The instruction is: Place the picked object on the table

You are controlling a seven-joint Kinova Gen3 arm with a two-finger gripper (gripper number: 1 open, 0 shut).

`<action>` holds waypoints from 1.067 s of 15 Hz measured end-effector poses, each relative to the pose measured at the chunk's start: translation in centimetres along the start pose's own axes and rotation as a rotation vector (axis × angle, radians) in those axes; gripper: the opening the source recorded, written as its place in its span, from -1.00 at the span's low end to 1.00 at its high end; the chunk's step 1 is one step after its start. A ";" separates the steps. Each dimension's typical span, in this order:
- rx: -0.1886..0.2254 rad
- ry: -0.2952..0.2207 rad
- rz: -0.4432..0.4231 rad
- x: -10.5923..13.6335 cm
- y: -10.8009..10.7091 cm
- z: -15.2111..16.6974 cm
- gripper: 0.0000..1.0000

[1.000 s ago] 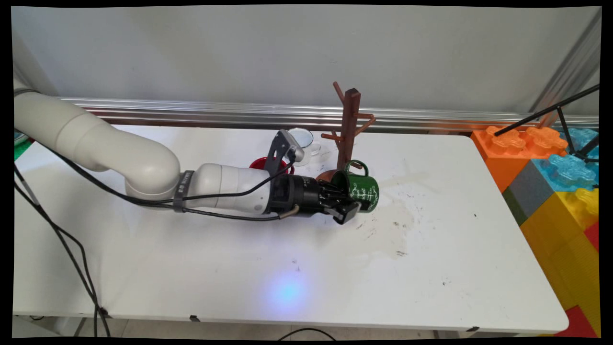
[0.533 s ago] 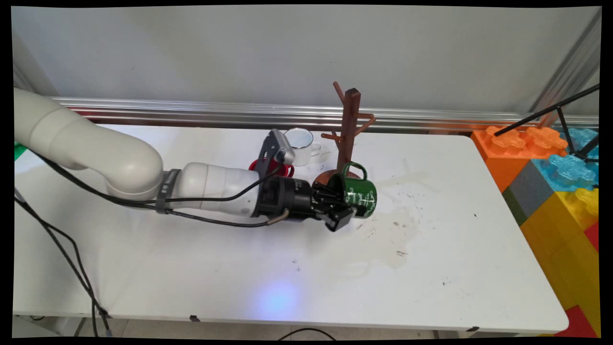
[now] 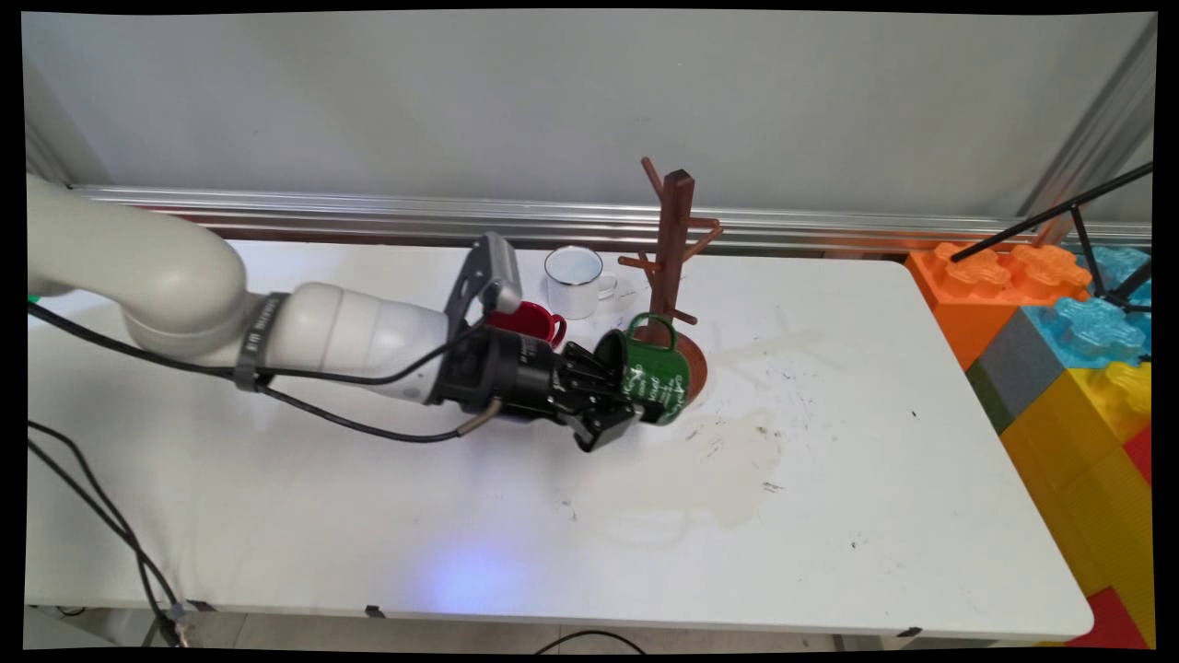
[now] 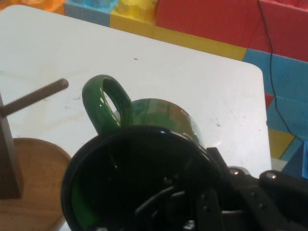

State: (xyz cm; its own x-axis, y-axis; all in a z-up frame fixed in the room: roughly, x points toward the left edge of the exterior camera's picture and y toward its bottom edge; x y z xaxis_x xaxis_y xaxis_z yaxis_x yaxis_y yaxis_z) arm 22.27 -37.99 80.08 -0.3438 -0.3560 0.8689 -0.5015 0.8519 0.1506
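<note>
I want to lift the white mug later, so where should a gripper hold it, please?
Probably its rim wall, from above: the white mug stands upright, mouth open, and its handle points toward the mug tree, leaving the far rim free.

Filling the lower frame: a green mug point(image 4: 144, 159), dark mouth toward the camera, handle up. Clamped by the tool point(image 4: 202, 202), one finger inside the rim, the other outside on the wall. To the left, a wooden stand point(image 4: 24, 178) with a peg. Behind, the white bench point(image 4: 192, 72), coloured blocks point(image 4: 216, 21) beyond.
</note>
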 end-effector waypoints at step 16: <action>0.022 -0.367 0.342 3.8 -1.8 -9.9 -1.00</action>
State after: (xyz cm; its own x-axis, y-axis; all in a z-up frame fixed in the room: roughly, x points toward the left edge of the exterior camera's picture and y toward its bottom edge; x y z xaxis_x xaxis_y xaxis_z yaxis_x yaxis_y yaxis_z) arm 29.69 -37.08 87.77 -0.7459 -0.1724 0.6433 -0.3266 0.9365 -0.1277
